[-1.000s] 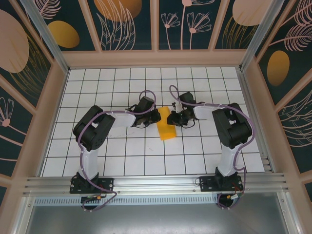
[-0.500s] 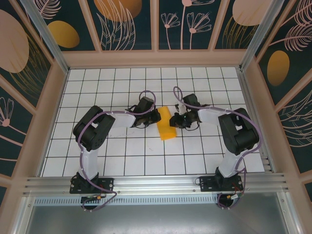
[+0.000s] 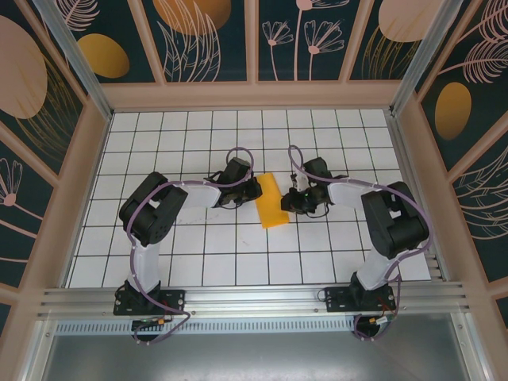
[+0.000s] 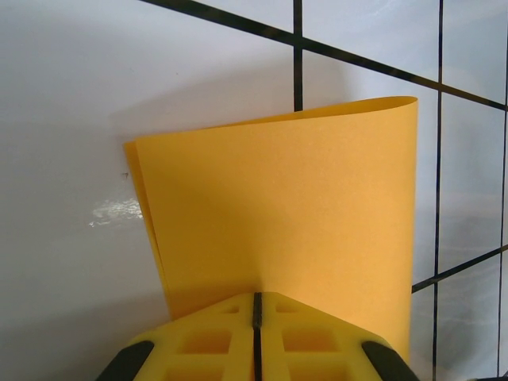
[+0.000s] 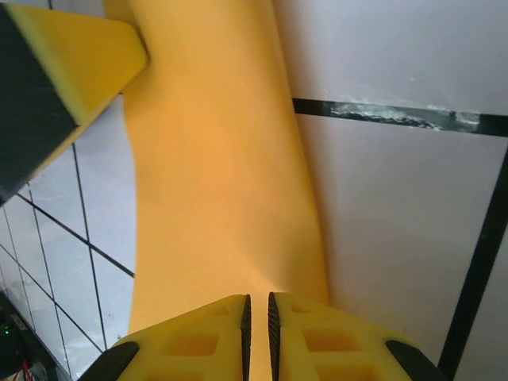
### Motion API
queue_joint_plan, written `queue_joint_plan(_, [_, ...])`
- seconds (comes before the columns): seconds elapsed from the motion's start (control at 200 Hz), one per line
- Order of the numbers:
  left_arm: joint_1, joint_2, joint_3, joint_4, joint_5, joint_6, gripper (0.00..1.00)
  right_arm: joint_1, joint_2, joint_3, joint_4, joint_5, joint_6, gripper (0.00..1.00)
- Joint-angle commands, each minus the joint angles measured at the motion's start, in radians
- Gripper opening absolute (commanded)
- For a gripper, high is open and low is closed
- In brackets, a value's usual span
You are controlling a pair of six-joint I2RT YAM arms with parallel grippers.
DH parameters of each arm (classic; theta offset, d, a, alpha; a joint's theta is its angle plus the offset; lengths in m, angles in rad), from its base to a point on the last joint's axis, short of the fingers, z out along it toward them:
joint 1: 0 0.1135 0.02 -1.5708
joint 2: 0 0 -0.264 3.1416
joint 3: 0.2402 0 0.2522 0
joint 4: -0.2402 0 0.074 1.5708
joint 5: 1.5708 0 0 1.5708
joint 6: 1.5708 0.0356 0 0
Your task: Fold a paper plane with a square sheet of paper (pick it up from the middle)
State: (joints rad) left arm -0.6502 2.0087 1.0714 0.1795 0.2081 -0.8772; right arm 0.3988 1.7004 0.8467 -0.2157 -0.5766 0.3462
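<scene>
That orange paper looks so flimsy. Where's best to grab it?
Pinch a raised side edge, coming in low from the side. The square sheet of paper bows up off the table, leaving its edges free, while the left gripper presses it down and the right gripper is over it.

A white, black-gridded table (image 3: 159, 262) lies at centre, dark floral wall panels (image 3: 295, 44) with orange ovals (image 3: 103, 55) stand at ten, twelve and two o'clock, and an aluminium rail (image 3: 254, 298) runs at six o'clock.

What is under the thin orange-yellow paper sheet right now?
Around the thin orange-yellow paper sheet, the white grid-tiled table shows. The sheet is doubled over, so the tiles directly beneath are covered.
</scene>
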Motion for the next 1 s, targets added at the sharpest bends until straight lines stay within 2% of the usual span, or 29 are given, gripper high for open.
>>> queue_joint_plan(0.0, [-0.004,0.125,-0.063,-0.155,-0.094,-0.005,0.09,-0.003,-0.009,-0.053,-0.037,-0.01,0.006,0.15])
queue_joint_plan(0.225, [-0.003,0.125,-0.069,-0.149,-0.097,-0.014,0.09,-0.004,-0.022,-0.129,-0.07,0.019,0.051,0.15])
queue_joint_plan(0.445, [-0.004,0.124,-0.07,-0.147,-0.097,-0.013,0.09,-0.004,-0.124,-0.079,-0.092,-0.002,0.048,0.16])
queue_joint_plan(0.63, [-0.003,0.128,-0.068,-0.141,-0.091,-0.011,0.08,0.004,-0.071,-0.084,-0.086,-0.025,0.046,0.16])
queue_joint_plan(0.821, [-0.003,0.129,-0.074,-0.135,-0.088,-0.014,0.08,0.004,-0.032,-0.092,-0.104,0.037,0.044,0.15])
queue_joint_plan(0.996, [-0.004,0.126,-0.074,-0.135,-0.087,-0.013,0.08,0.0,-0.097,-0.055,-0.095,0.025,0.052,0.16])
